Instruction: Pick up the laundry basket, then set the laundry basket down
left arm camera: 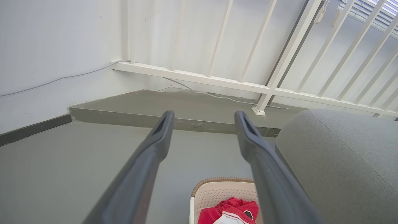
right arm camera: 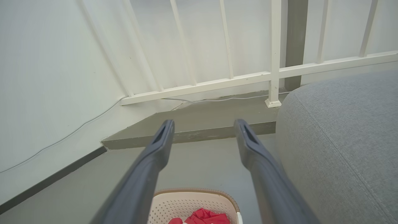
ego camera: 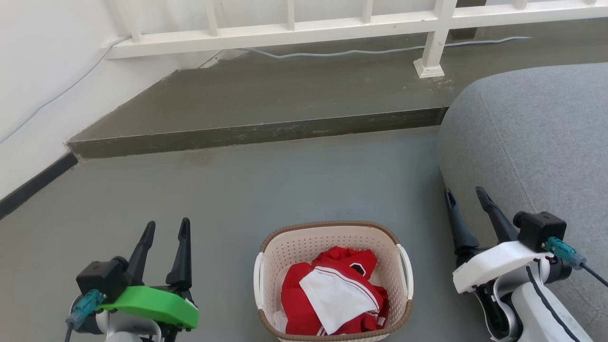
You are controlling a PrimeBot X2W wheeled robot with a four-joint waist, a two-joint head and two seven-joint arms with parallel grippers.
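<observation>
The laundry basket point(ego camera: 304, 242) stands on the grey floor at the bottom centre of the head view: cream, perforated, brown braided rim, white side handles. Red and white clothes point(ego camera: 332, 294) lie inside it. My left gripper point(ego camera: 167, 224) hovers to the basket's left, open and empty, apart from it. To the basket's right my right gripper point(ego camera: 465, 193) is open too, holding nothing. The left wrist view shows the laundry basket point(left arm camera: 222, 191) low between the left gripper point(left arm camera: 203, 115) fingers. The right wrist view shows the laundry basket point(right arm camera: 186, 203) at its bottom edge, below the right gripper point(right arm camera: 203, 123).
A grey upholstered seat point(ego camera: 536, 142) bulges in at the right, close beside my right gripper. A raised concrete step point(ego camera: 266, 102) runs across behind the basket, with a white railing point(ego camera: 294, 28) and a cable point(ego camera: 332, 51) on it. A white wall point(ego camera: 38, 71) closes the left.
</observation>
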